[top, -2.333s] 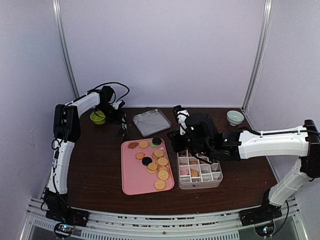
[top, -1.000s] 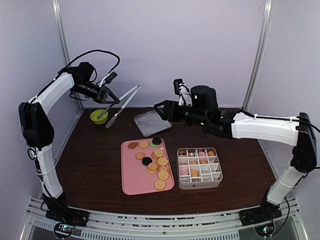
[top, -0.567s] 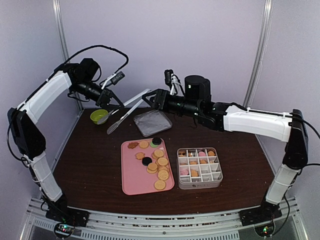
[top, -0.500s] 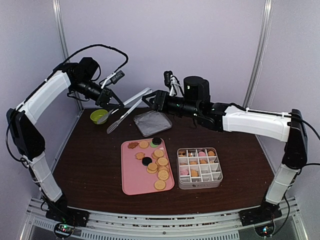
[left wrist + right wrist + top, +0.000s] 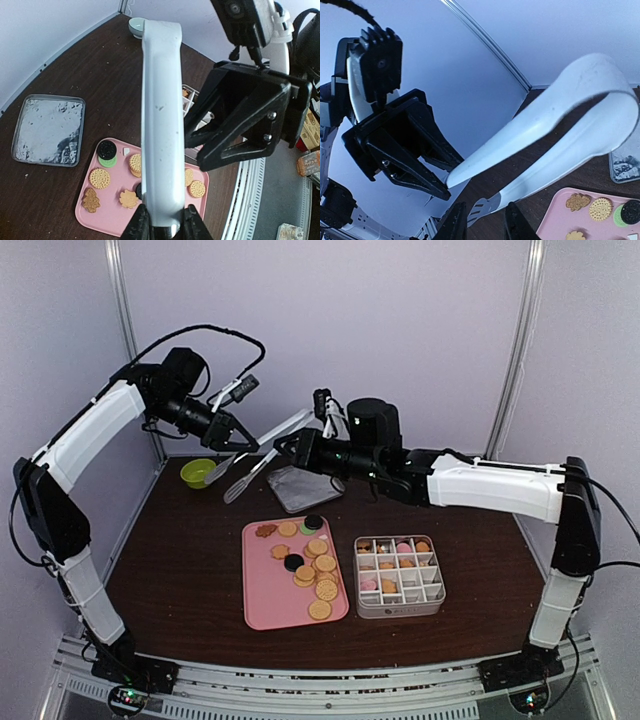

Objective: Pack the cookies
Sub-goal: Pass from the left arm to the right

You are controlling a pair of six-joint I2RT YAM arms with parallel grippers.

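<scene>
High above the back of the dark wooden table point(image 5: 190, 570), we see both robot arms at one pair of long white tongs point(image 5: 160, 125).
The left gripper point(image 5: 162, 225) is clamped on one arm of the tongs. The right gripper point(image 5: 485, 220) straddles a tip, but it does not grip yet. Below, small golden, brown, black and green cookies point(image 5: 318, 565) lie on a pink rectangular tray point(image 5: 265, 595), with more in the white divided box point(image 5: 400, 610) just beside it.
</scene>
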